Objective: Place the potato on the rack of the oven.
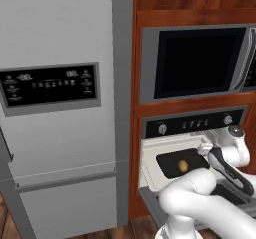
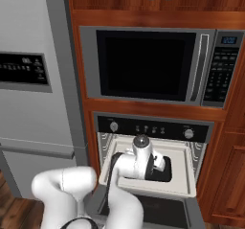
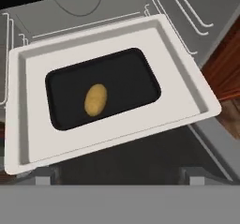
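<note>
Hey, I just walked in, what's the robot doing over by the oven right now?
The white arm is reaching toward the open oven, set in the wood cabinetry below the microwave, beside the fridge. The potato already lies on the dark rack, which sits in a pale pulled-out tray. Nothing touches the potato in the hand view, so the placing looks done. Whether the gripper is open cannot be told.

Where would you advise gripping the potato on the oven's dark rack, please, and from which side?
Probably from straight above, closing across the narrow middle of the potato. It lies flat and alone on the dark rack, its long axis running toward the oven's back in the hand view, so fingers set on its two long sides would span the shorter width.
</note>
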### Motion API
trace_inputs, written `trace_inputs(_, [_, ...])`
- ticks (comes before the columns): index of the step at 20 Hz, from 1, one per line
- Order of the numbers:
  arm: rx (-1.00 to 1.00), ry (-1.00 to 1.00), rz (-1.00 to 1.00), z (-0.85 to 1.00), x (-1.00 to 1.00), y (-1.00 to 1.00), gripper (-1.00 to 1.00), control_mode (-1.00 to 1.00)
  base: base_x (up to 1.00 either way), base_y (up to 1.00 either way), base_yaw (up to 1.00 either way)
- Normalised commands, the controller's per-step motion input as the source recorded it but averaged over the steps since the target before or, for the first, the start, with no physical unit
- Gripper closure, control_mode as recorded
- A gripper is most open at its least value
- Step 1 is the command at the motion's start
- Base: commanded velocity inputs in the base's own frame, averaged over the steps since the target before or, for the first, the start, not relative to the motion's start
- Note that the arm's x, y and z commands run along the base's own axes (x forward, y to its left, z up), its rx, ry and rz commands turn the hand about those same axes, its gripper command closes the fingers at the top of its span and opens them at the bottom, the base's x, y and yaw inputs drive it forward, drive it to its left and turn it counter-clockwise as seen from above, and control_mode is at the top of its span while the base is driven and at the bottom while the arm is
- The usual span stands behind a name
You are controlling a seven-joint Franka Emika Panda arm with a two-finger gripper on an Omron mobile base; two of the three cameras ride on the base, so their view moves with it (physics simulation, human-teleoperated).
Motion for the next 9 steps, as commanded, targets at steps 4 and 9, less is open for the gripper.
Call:
trace_inputs(4, [0.08,0.02,-0.08,1.0,-0.84,-0.18,-1.0,-1.0,0.0,0.0,0.0])
trace_inputs(9, [-0.01,0.01,-0.02,1.0,-0.86,0.11,-1.0,-1.0,0.0,0.0,0.0])
